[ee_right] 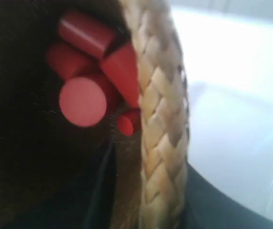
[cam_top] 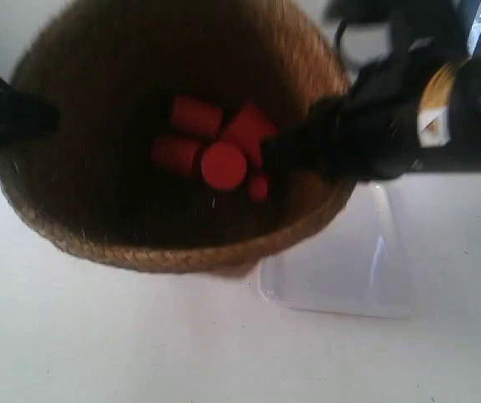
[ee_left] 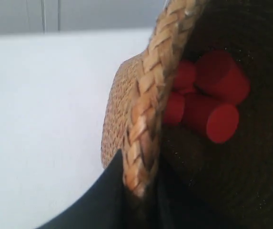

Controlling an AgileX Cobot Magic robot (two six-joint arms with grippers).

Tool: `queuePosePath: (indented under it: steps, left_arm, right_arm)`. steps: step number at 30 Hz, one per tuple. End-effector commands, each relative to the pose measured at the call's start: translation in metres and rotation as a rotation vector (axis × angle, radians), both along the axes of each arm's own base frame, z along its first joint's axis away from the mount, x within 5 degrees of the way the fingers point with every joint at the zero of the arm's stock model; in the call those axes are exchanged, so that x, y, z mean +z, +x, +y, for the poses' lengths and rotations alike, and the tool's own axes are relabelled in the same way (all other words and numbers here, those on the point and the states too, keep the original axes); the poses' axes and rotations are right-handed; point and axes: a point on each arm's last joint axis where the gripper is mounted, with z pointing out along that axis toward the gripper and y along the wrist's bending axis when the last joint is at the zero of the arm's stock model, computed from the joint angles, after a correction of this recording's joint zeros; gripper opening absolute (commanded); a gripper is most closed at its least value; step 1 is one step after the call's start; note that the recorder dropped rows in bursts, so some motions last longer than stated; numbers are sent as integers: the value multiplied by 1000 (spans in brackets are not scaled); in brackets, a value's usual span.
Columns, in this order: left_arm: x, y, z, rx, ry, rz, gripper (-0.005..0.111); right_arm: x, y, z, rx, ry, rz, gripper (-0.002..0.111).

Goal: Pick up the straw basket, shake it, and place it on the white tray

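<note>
Left gripper (ee_left: 138, 193) and right gripper (ee_right: 150, 195) both pinching opposite rim sides of the straw basket (cam_top: 164, 256); one jaw inside, one outside.

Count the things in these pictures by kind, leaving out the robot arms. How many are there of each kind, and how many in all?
basket: 1
tray: 1
red blocks, all inside the basket: 5 that show
total: 7
</note>
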Motion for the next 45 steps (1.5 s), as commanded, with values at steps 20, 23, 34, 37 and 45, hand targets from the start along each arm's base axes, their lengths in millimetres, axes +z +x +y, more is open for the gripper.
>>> queuePosePath:
  steps: [20, 23, 34, 37, 45]
  left_arm:
    - [-3, 1, -1, -40, 75, 14, 0]
    - [-11, 14, -4, -25, 47, 55, 0]
    - [30, 15, -9, -49, -26, -25, 0]
    - [79, -12, -4, -75, -32, -224, 0]
    - [16, 16, -10, -63, 30, -74, 0]
  right_arm:
    - [-2, 1, 2, 24, -93, 55, 0]
    - [-15, 9, 8, 23, -114, 105, 0]
    - [32, 5, 5, 20, -73, 39, 0]
    - [82, -23, -5, 76, 38, -120, 0]
    - [0, 18, 25, 95, -84, 37, 0]
